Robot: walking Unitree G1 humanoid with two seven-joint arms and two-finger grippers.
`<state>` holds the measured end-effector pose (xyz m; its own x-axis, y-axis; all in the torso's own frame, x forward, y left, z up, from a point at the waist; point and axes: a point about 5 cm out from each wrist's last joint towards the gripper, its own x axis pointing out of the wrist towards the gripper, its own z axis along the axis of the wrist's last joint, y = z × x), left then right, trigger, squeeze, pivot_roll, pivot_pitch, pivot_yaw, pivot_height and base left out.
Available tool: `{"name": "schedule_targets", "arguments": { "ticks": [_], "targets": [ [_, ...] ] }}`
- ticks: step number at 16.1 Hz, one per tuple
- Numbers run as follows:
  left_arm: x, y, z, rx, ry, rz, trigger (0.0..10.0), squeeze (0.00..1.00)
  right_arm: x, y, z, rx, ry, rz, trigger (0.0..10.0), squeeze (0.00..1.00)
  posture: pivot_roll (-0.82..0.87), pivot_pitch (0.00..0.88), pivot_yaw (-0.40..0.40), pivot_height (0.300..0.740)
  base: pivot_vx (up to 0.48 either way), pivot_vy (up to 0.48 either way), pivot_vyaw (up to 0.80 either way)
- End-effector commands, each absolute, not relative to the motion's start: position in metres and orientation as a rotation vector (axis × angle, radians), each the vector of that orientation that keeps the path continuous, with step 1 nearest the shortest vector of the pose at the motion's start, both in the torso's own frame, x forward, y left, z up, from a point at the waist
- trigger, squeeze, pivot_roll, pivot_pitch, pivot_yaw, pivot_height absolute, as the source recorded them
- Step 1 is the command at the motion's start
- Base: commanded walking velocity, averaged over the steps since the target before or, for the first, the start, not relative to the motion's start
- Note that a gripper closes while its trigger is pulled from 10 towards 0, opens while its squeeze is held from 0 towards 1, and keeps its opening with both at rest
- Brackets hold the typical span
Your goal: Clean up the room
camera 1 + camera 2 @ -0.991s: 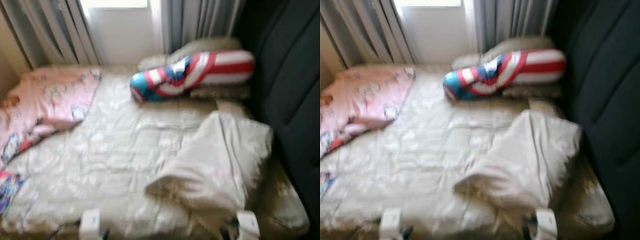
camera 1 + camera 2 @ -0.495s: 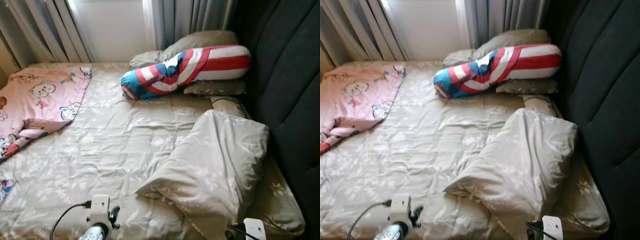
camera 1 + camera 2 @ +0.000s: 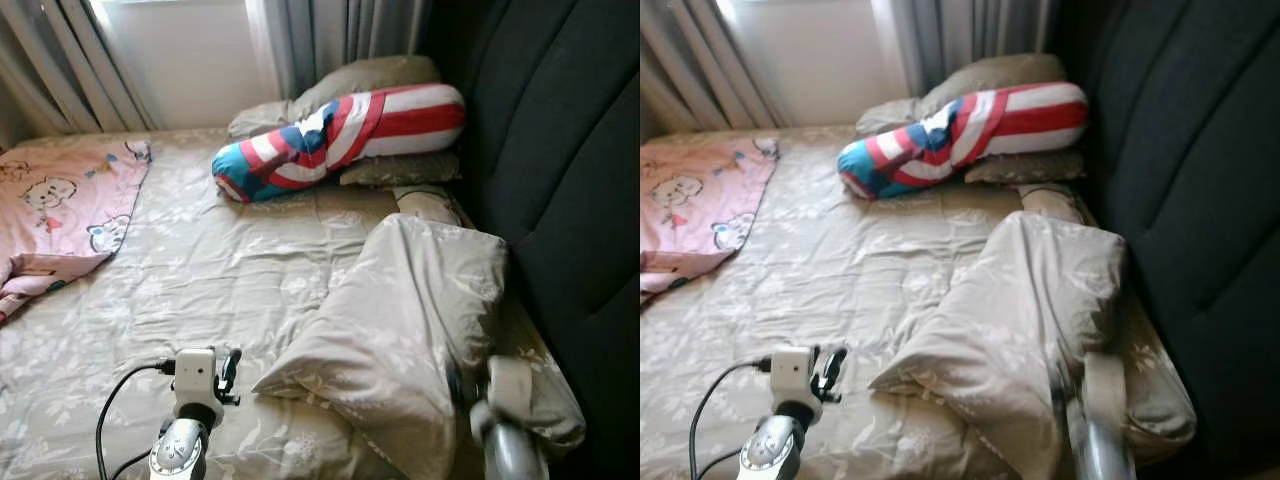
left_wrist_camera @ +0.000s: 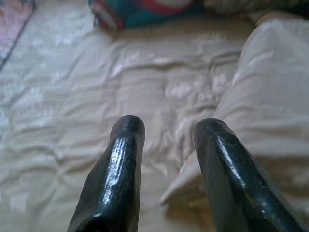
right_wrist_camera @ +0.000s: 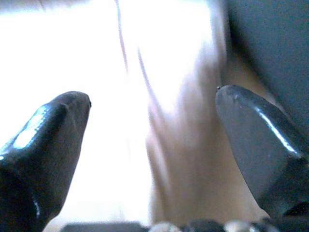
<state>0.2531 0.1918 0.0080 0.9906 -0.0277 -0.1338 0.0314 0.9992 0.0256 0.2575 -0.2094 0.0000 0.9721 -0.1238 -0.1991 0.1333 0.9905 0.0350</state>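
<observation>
both head views look forward and down from above the side of the bed [image 3: 230, 260], facing the dark headboard [image 3: 560, 180] on the right and the curtains [image 3: 330, 35] along the top. they share nearly the same scene, a bit offset sideways. left wrist view sits low and close over the sheet, looking toward the striped bolster [image 4: 140, 9] at the top. right wrist view is jammed right up near the folded duvet [image 5: 169, 121], blurry, headboard upper right.

Beige floral duvet [image 3: 400, 330] lies bunched beside the dark headboard [image 3: 560, 180]
</observation>
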Motion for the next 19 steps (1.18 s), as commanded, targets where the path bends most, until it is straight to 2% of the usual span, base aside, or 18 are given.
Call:
{"name": "schedule_targets", "arguments": {
  "ticks": [1, 8, 13, 17, 19],
  "targets": [
    [0.248, 0.200, 0.009, 0.029, 0.127, -0.008, 10.0, 0.00, 0.248, -0.210, -0.007, 0.065, 0.216, -0.141, 10.0, 0.00, -0.09, 0.000, 0.017, 0.740, 0.000, 0.000, 0.00],
    [0.246, 0.201, 0.026, 0.004, 0.054, 0.036, 10.0, 0.00, 0.246, -0.200, 0.002, 0.108, 0.142, -0.104, 10.0, 0.00, -0.09, 0.000, 0.013, 0.740, 0.000, 0.000, 0.00],
    [0.265, 0.197, 0.046, -0.013, 0.011, 0.025, 10.0, 0.00, 0.258, -0.198, 0.010, 0.094, 0.150, -0.112, 10.0, 0.00, -0.09, 0.000, 0.005, 0.740, 0.000, 0.000, 0.00],
    [0.270, 0.195, 0.051, -0.017, 0.007, 0.007, 10.0, 0.00, 0.260, -0.199, 0.009, 0.087, 0.163, -0.134, 10.0, 0.00, -0.09, 0.000, 0.007, 0.705, 0.000, 0.000, 0.00],
    [0.272, 0.194, 0.052, -0.018, 0.008, -0.002, 10.0, 0.00, 0.260, -0.198, 0.010, 0.085, 0.165, -0.140, 10.0, 0.00, -0.09, 0.000, 0.009, 0.705, 0.000, 0.000, 0.00]
  ]
}}
